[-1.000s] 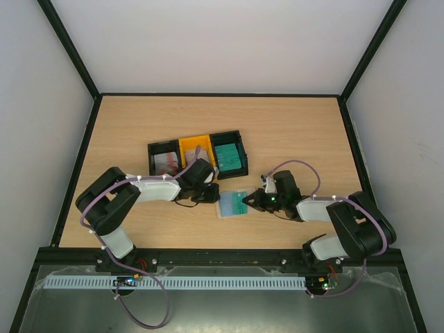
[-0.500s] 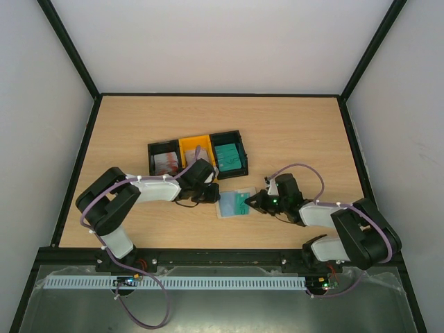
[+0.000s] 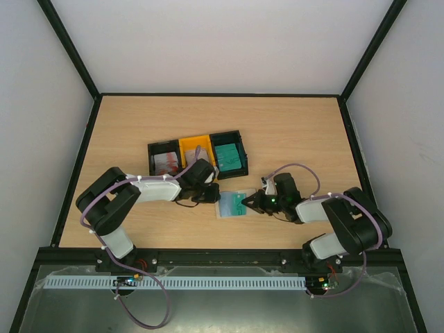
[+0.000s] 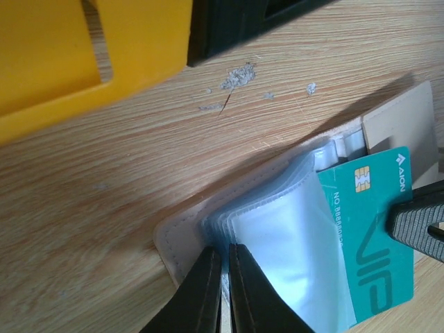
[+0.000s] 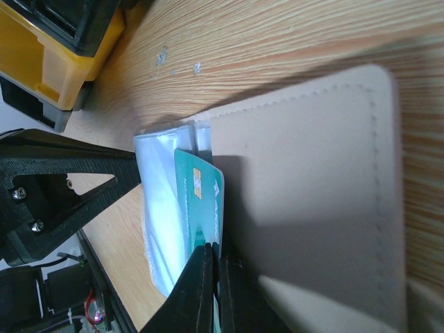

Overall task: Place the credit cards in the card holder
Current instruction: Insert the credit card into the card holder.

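Teal card (image 4: pixel 368 236) lies on the open card holder (image 4: pixel 182 239) at the middle of the overhead view, its left edge seemingly tucked under a clear sleeve (image 4: pixel 277 263). Right gripper (image 5: pixel 211 251) drew back a little, then pressed in again, fingers shut on the card; the push looks unfinished. Left gripper (image 4: pixel 222 255), nearly closed, pinches the card holder at its sleeves. In the left wrist view the card's long axis runs almost top to bottom, chip end uppermost.

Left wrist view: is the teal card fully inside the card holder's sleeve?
No, the teal card lies with its chip and lettering bare outside the clear sleeves of the card holder.
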Tool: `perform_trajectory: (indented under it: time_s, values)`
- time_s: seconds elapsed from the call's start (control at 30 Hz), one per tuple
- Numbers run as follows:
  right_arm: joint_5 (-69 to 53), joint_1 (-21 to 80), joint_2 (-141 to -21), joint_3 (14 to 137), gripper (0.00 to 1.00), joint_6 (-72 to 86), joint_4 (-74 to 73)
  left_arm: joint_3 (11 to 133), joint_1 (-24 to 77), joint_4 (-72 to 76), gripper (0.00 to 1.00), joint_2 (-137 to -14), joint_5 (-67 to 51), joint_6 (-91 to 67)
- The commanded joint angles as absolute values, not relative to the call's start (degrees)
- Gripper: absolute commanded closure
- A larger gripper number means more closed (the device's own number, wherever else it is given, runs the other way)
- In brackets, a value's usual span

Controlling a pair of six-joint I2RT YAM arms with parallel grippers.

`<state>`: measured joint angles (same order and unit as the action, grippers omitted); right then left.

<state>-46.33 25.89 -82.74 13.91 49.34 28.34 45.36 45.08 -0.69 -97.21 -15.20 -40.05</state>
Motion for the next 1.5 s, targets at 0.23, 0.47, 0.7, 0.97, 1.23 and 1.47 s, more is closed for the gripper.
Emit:
perform_trajectory:
  time_s: [0.23, 0.47, 0.7, 0.97, 1.23, 1.47]
  values:
    - [-49.5, 27.3, -87.8, 16.6, 0.98, 46.5, 27.2, 44.8, 45.3, -4.4, 0.91, -99.5, -11.2, -39.6]
    - [-48.4, 28.5, -90.4, 18.6, 0.98, 46.9, 27.1, 44.7, 45.2, -4.8, 0.89, -98.4, -11.6, -39.4]
    - [-44.3, 29.4, -91.1, 20.0, 0.98, 45.9, 25.7, 44.4, 45.2, -5.1, 0.86, -96.1, -12.4, -39.5]
    - [-43.9, 30.1, -93.0, 21.7, 0.98, 43.1, 23.1, 44.0, 45.3, -6.6, 0.85, -93.3, -10.3, -39.6]
    - [-45.7, 30.3, -93.1, 22.6, 0.98, 40.5, 18.5, 41.8, 45.3, -4.7, 0.86, -93.8, -8.7, -39.6]
    - [-47.5, 32.2, -94.6, 22.9, 0.98, 42.0, 21.7, 41.9, 46.0, -3.6, 0.97, -95.5, -9.9, -39.6]
